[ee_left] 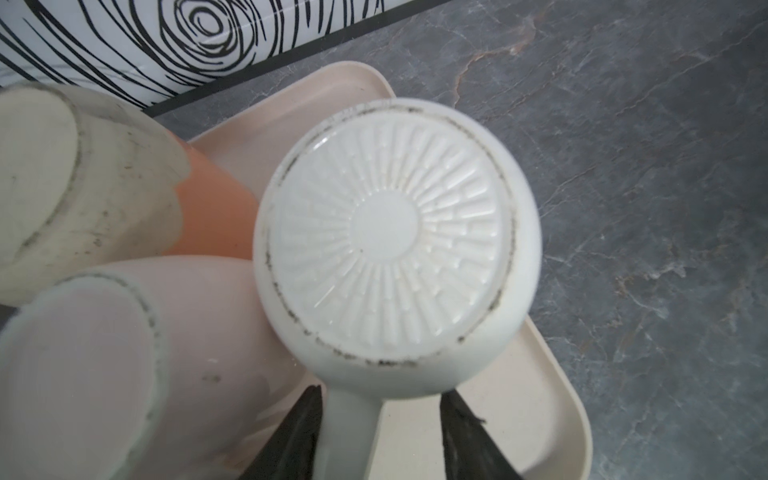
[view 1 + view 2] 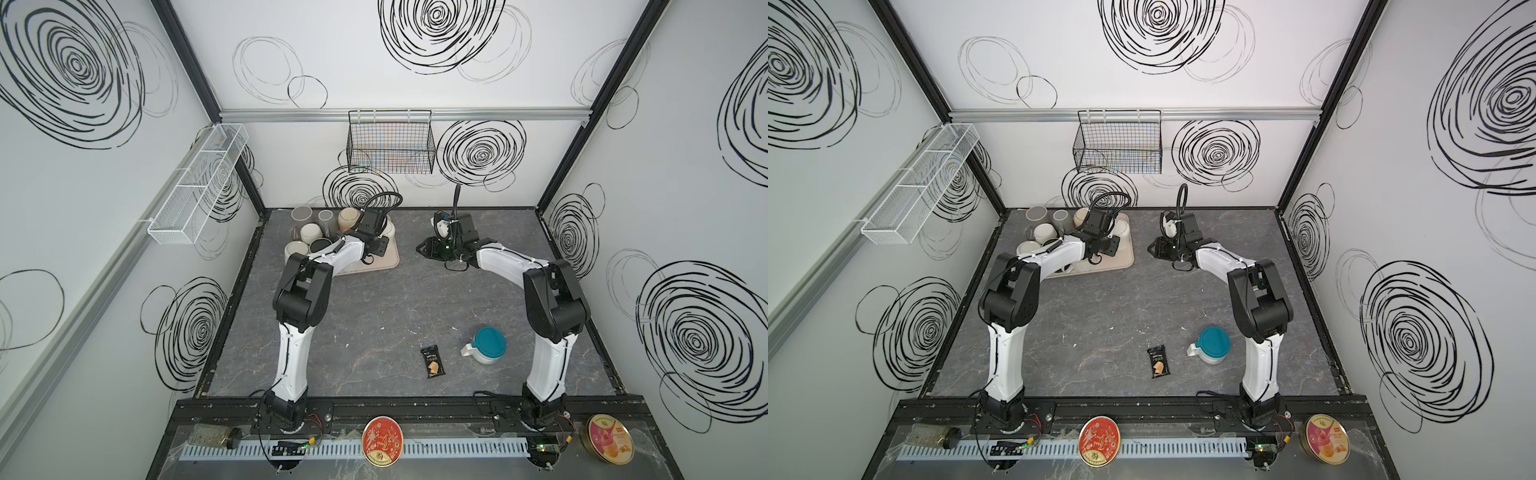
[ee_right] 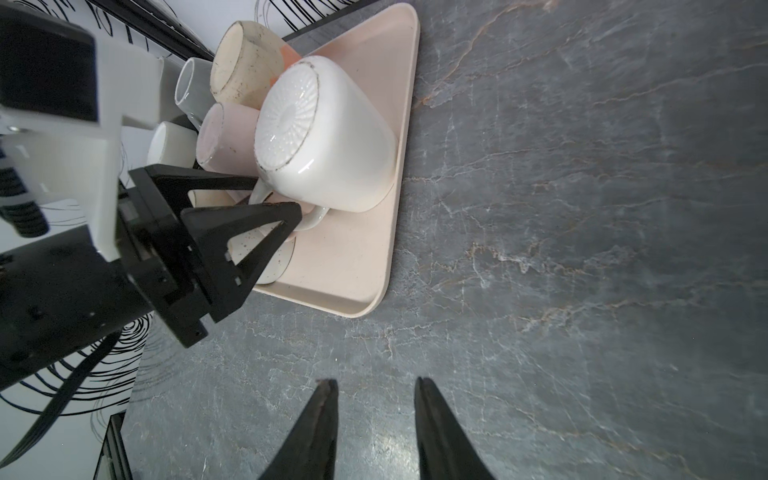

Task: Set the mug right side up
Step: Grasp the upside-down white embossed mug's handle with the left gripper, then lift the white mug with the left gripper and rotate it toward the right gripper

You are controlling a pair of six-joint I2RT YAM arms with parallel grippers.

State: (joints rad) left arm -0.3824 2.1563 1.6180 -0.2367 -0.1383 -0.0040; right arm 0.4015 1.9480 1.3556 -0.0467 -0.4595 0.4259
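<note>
A white mug (image 1: 386, 249) stands upside down on the beige tray (image 1: 498, 395), its ribbed base up and its rim on the tray (image 3: 345, 257). My left gripper (image 1: 384, 390) is open and straddles the mug's handle (image 1: 349, 432). One finger lies against the handle and the other stands apart from it. In the right wrist view the left gripper (image 3: 276, 194) reaches in at the handle of the mug (image 3: 332, 141). My right gripper (image 3: 375, 381) hangs open over bare table to the right of the tray, with nothing between its fingers. In both top views the left wrist hides most of the mug.
Several other mugs crowd the tray beside the white one, among them a cream-and-orange mug (image 1: 83, 187) and a pink mug (image 1: 83, 365). Nearer the front lie a teal-lidded jug (image 2: 486, 345) and a dark snack packet (image 2: 433, 361). A wire basket (image 2: 390, 143) hangs on the back wall.
</note>
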